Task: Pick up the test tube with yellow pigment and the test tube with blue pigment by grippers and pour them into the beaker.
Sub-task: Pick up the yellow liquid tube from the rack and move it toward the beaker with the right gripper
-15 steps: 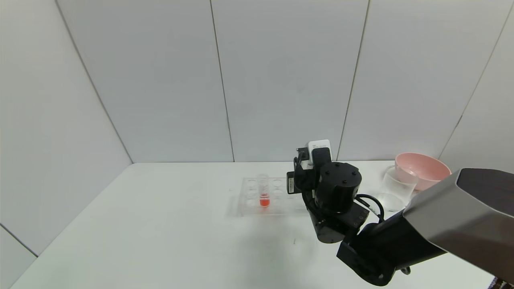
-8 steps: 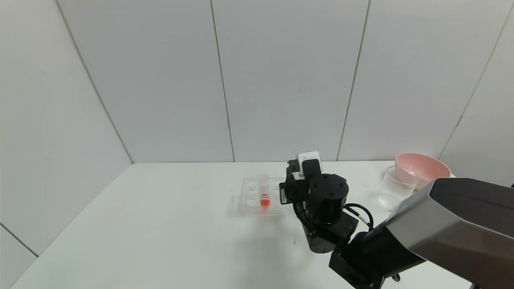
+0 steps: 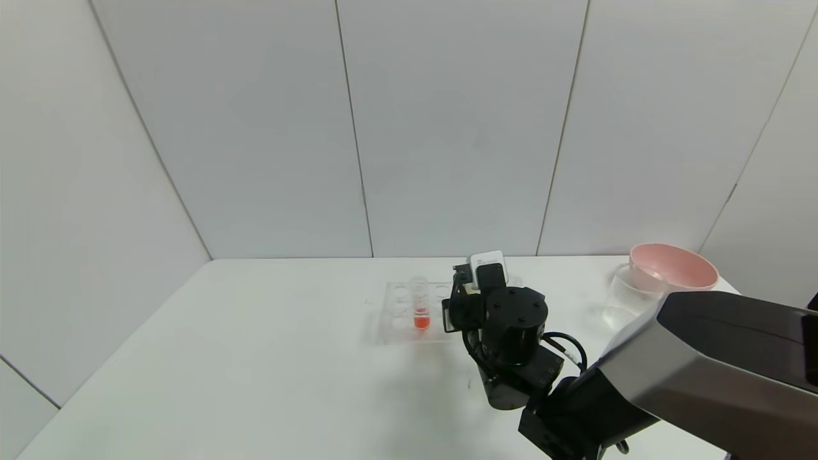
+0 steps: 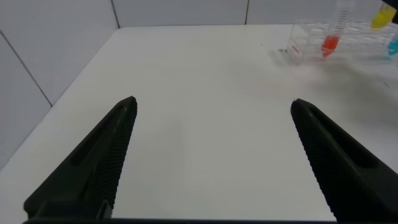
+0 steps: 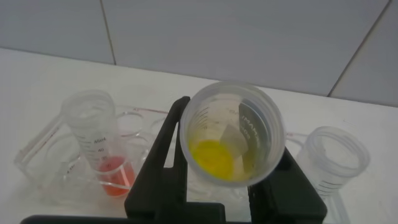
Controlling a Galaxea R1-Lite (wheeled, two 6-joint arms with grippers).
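Right tool (image 5: 227, 186) clamped around the test tube with yellow pigment (image 5: 231, 140), over the rack (image 3: 399, 316) at tabletop centre. Beaker (image 3: 623, 299) at 3 o'clock, apparently unfilled. Left tool (image 4: 214, 162) wide open, holding nothing. Both pours remaining.

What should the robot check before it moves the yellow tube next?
1. Right end effector shut on the test tube with yellow pigment: ok.
2. Tube upright, yellow liquid inside: ok.
3. Tube's bottom lifted clear of the rack: cannot tell.
4. Beaker upright beside the pink bowl, ready for pouring: ok.
5. Left end effector open and away from the rack: ok.
6. Orange-red tube standing in the rack, not gripped: ok.
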